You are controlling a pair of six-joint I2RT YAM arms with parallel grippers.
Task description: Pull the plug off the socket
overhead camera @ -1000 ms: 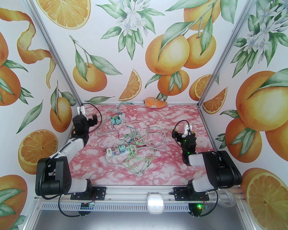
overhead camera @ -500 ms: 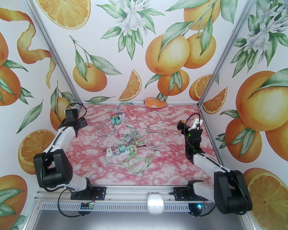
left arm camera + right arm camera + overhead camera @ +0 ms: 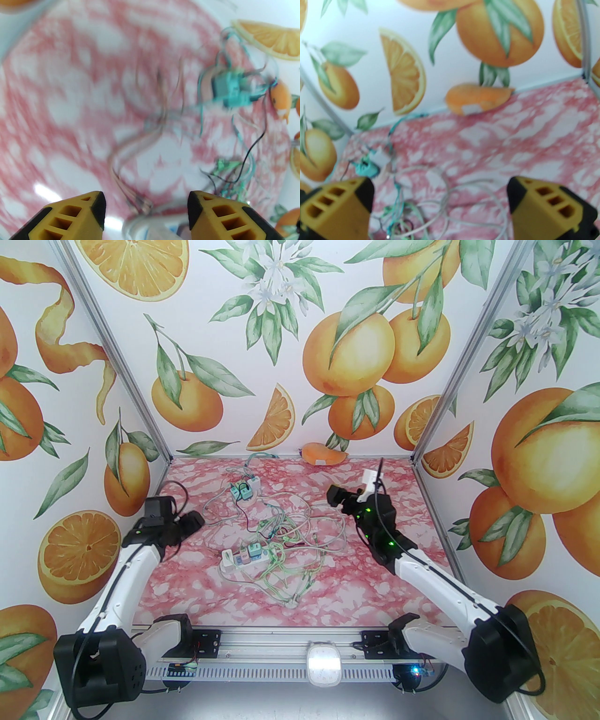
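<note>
The left gripper [image 3: 192, 522] hangs over the left side of the table [image 3: 375, 596], jaws partly apart with nothing gripped between the fingers [image 3: 77, 215] (the wrist view is blurred, so a pale shape low between them stays unclear). The right gripper [image 3: 336, 495] hovers toward the back right, jaws spread wide and empty. Two white strips lie among tangled cables [image 3: 300, 540]: the far strip [image 3: 254, 483] carries teal plugs [image 3: 243, 491], the near strip [image 3: 228, 560] at mid-table holds pastel plugs [image 3: 254, 551], all seated. An orange plush [image 3: 323, 453] rests against the back wall
</note>
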